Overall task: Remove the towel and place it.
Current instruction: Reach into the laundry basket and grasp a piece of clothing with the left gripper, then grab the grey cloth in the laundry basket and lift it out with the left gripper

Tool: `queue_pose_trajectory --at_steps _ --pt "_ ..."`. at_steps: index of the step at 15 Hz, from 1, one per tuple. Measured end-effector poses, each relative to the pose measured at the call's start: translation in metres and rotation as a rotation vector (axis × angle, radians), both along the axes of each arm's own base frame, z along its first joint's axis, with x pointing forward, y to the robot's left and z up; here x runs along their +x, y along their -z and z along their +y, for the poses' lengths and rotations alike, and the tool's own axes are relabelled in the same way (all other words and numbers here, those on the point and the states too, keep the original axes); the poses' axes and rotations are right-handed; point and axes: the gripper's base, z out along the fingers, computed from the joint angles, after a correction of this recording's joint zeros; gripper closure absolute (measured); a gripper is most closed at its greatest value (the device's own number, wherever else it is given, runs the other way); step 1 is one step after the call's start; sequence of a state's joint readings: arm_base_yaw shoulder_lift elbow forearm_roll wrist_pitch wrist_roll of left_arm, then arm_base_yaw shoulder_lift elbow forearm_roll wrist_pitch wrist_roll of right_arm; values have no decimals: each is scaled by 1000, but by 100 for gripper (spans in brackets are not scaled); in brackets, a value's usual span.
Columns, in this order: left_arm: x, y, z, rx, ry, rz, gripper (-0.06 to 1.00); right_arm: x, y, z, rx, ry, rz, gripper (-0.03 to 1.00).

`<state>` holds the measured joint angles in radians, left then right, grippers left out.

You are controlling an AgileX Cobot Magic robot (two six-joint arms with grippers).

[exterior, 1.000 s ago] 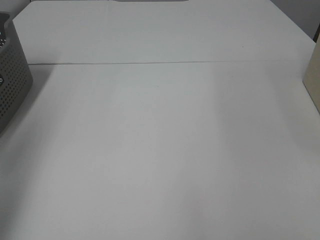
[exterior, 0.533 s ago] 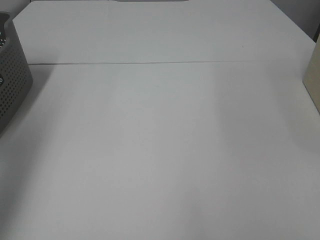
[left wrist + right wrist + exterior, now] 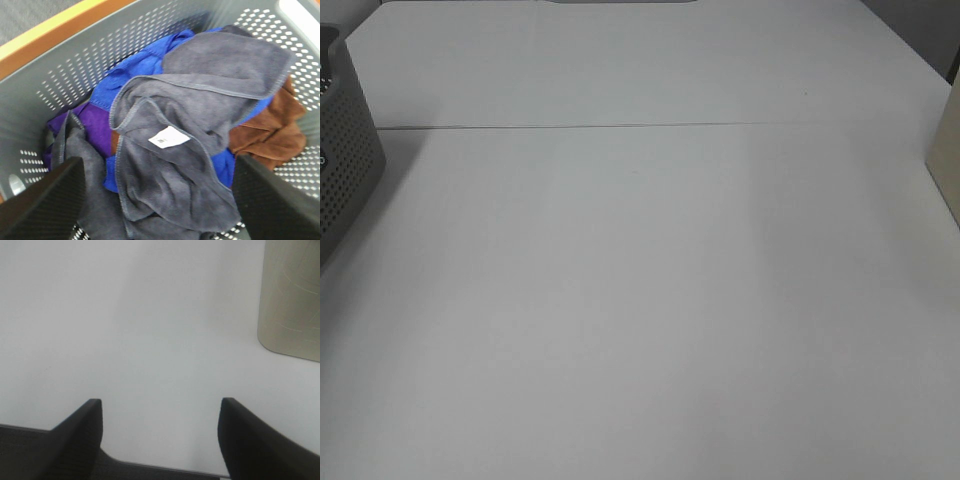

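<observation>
In the left wrist view the towel (image 3: 200,120), dark and greyish here with hemmed edges and a white label (image 3: 169,137), lies crumpled on top of the pile in the grey perforated basket (image 3: 100,55). My left gripper (image 3: 157,162) is open and empty just above it, one finger on each side of the cloth. My right gripper (image 3: 160,402) is open and empty over the bare white table (image 3: 150,315). Neither gripper shows in the exterior high view, where only the basket's corner (image 3: 345,170) is seen at the far left.
Blue (image 3: 135,65), purple (image 3: 92,122) and brown (image 3: 272,132) cloths lie under the towel in the basket. A beige object (image 3: 948,160) stands at the table's right edge and also shows in the right wrist view (image 3: 292,300). A seam (image 3: 640,126) crosses the table.
</observation>
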<state>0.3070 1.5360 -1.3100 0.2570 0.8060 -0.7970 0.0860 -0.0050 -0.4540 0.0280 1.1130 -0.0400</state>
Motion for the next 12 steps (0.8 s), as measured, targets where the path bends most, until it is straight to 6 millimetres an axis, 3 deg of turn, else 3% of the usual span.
queue_pose_trajectory --at_steps 2,7,10,11,12 --pt "1 10 17 -25 -46 9 18 0 0 0 0 0 0 32" --pt "12 23 36 -75 -161 -93 19 0 0 0 0 0 0 32" --pt "29 49 42 -159 -251 -129 22 0 0 0 0 0 0 32" --pt "38 69 46 -206 -300 -124 22 0 0 0 0 0 0 32" --pt "42 77 47 -222 -317 -129 22 0 0 0 0 0 0 32"
